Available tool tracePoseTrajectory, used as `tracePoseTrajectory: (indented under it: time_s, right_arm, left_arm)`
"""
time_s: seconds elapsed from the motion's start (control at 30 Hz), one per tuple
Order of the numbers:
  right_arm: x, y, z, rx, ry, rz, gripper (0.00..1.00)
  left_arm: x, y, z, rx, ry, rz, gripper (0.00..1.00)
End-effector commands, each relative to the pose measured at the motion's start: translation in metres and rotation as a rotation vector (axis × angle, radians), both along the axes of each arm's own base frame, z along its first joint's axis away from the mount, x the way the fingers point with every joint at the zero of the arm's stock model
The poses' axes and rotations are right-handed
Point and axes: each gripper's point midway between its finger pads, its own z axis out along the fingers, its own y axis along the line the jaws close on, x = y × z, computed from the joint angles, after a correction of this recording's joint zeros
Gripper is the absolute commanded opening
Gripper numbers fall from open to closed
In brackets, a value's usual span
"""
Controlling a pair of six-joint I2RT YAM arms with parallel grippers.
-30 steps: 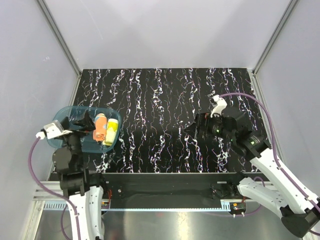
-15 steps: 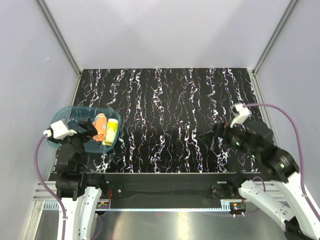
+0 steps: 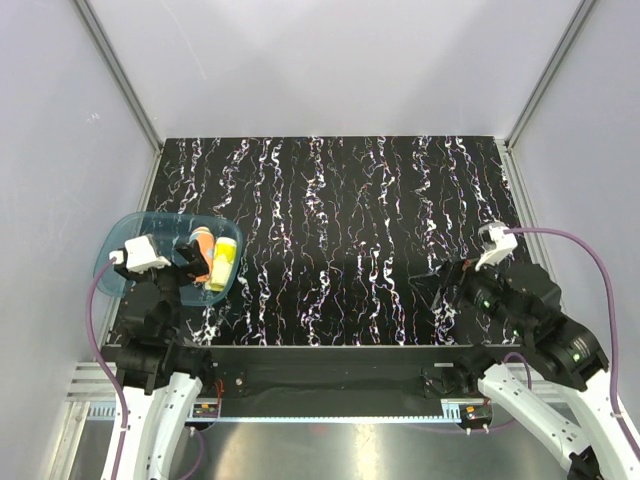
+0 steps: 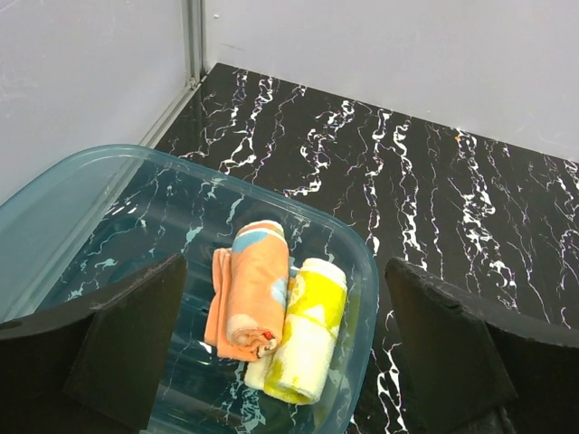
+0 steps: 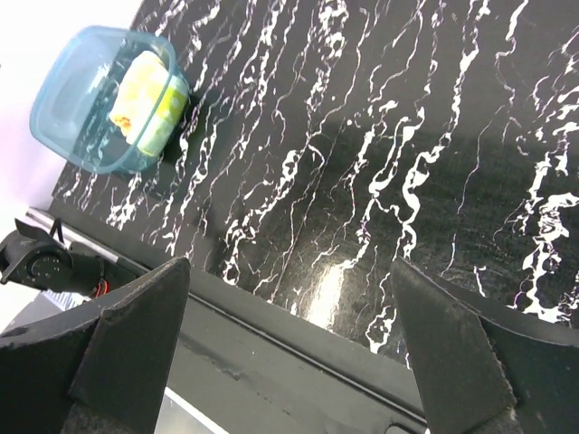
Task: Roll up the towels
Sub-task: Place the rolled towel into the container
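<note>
An orange rolled towel (image 4: pixel 255 294) and a yellow-and-white rolled towel (image 4: pixel 303 339) lie side by side in a clear blue tub (image 4: pixel 81 194) at the table's left edge. From above the orange towel (image 3: pixel 203 252) and the yellow towel (image 3: pixel 223 262) show in the tub (image 3: pixel 112 247). My left gripper (image 3: pixel 190 262) is open and empty, hovering above the tub's near side. My right gripper (image 3: pixel 447 290) is open and empty, raised over the table's near right part. The right wrist view shows the tub (image 5: pixel 68 99) with the yellow towel (image 5: pixel 149 101) far off.
The black marbled table (image 3: pixel 330 215) is enclosed by grey walls at the back and sides. A black metal rail (image 3: pixel 330 360) runs along the near edge. Purple cables trail from both arms.
My left gripper has come down a little, still over the tub. My right gripper has pulled back from the table's middle right toward its base.
</note>
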Motion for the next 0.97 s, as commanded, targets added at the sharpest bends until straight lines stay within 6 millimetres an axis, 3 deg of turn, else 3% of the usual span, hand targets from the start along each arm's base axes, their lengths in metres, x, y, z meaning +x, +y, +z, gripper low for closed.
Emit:
tracePoseTrajectory:
  time_s: [0.0, 0.13, 0.43, 0.77, 0.93]
  right_arm:
    - [0.001, -0.011, 0.017, 0.048, -0.092, -0.057, 1.0]
    - [-0.001, -0.017, 0.02, 0.061, -0.114, -0.08, 1.0]
    - [0.002, -0.006, 0.009, 0.032, -0.061, -0.035, 1.0]
    - [-0.003, -0.01, 0.017, 0.051, -0.097, -0.037, 1.0]
    - [-0.004, 0.006, 0.012, 0.031, -0.063, 0.05, 1.0]
  left_arm:
    - [0.004, -0.004, 0.011, 0.014, -0.036, -0.026, 0.99]
    - [0.006, -0.004, 0.007, 0.013, -0.02, -0.023, 0.99]
    - [0.007, -0.006, 0.004, 0.009, -0.007, -0.032, 0.99]
    - [0.007, -0.007, 0.003, 0.006, -0.003, -0.036, 0.99]
    - [0.007, -0.007, 0.002, 0.005, -0.002, -0.036, 0.99]
